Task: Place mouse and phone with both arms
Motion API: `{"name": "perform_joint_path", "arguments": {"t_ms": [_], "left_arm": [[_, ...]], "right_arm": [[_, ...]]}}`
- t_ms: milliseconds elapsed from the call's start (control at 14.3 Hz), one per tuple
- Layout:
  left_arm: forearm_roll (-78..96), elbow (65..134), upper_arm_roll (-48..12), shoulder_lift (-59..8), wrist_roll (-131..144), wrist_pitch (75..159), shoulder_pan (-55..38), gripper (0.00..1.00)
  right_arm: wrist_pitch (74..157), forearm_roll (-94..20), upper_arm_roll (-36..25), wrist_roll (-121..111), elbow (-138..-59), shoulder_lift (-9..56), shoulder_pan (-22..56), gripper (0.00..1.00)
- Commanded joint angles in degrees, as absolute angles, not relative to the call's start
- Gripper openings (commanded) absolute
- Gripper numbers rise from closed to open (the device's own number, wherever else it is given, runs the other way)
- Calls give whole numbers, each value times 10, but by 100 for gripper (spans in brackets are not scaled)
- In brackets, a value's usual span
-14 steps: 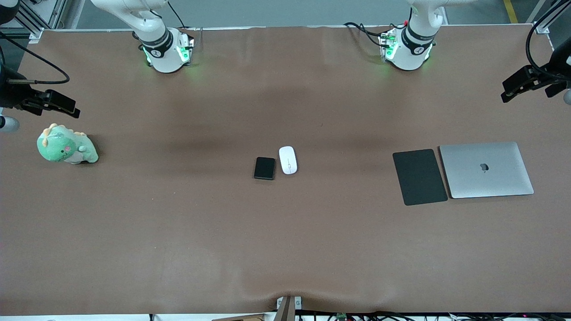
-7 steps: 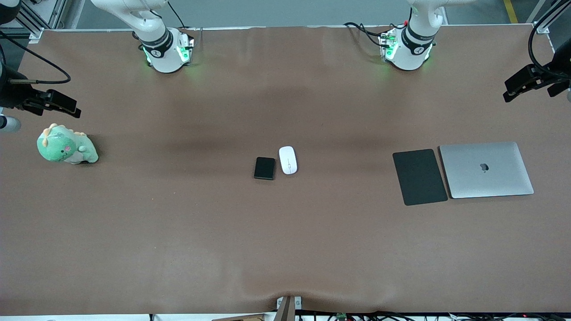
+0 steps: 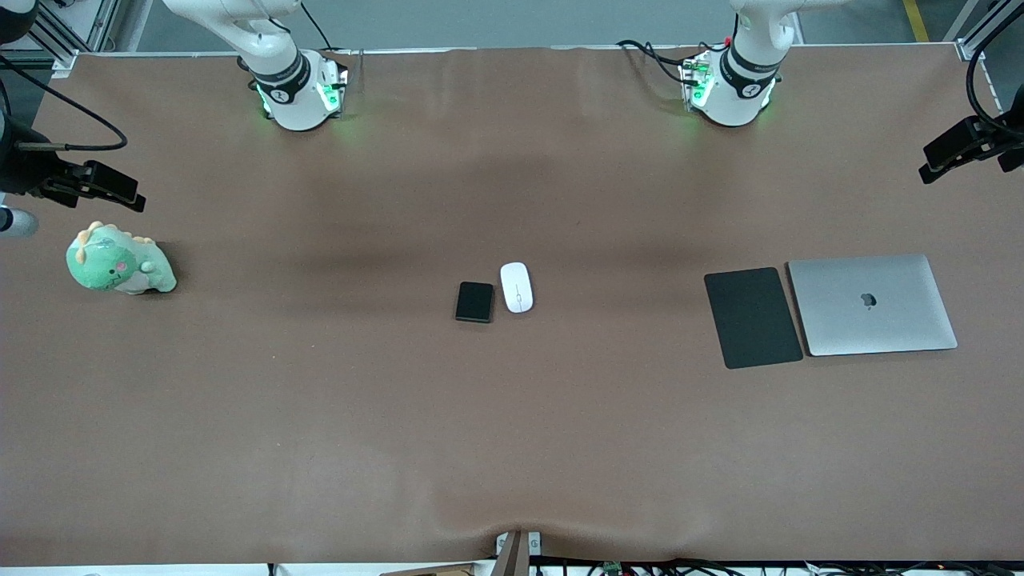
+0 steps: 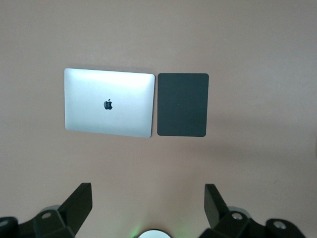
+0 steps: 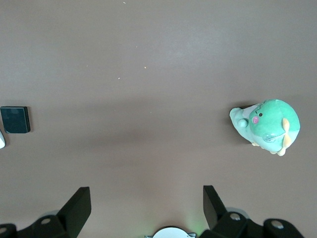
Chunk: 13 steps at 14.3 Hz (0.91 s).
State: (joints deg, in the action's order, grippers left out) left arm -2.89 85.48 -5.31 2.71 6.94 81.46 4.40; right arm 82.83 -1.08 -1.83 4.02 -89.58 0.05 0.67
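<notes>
The white mouse (image 3: 517,287) and the black phone (image 3: 475,302) lie side by side at the middle of the table, the phone toward the right arm's end. My left gripper (image 4: 147,191) is open and empty, high over the table by the laptop and mouse pad; its hand shows at the front view's edge (image 3: 960,150). My right gripper (image 5: 145,193) is open and empty, high over the table by the plush dinosaur; its hand shows in the front view (image 3: 92,184). The phone (image 5: 15,119) and a sliver of the mouse (image 5: 1,140) show in the right wrist view.
A matte black mouse pad (image 3: 752,317) lies beside a closed silver laptop (image 3: 872,304) toward the left arm's end. A green plush dinosaur (image 3: 118,262) sits toward the right arm's end. The arm bases (image 3: 298,88) (image 3: 730,88) stand along the back edge.
My left hand has drifted toward the left arm's end of the table, partly out of the front view. The right hand, mouse and phone have not moved.
</notes>
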Motion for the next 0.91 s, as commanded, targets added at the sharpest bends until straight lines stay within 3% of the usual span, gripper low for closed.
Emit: {"name": "perform_joint_path", "arguments": {"t_ms": [0, 841], "left_arm": [[-13, 847, -57, 25, 73, 805, 47, 100], [18, 842, -64, -9, 111, 812, 20, 100]], "right_arm": [[826, -13, -14, 35, -897, 1, 1, 100], [831, -15, -12, 44, -897, 11, 14, 100]]}}
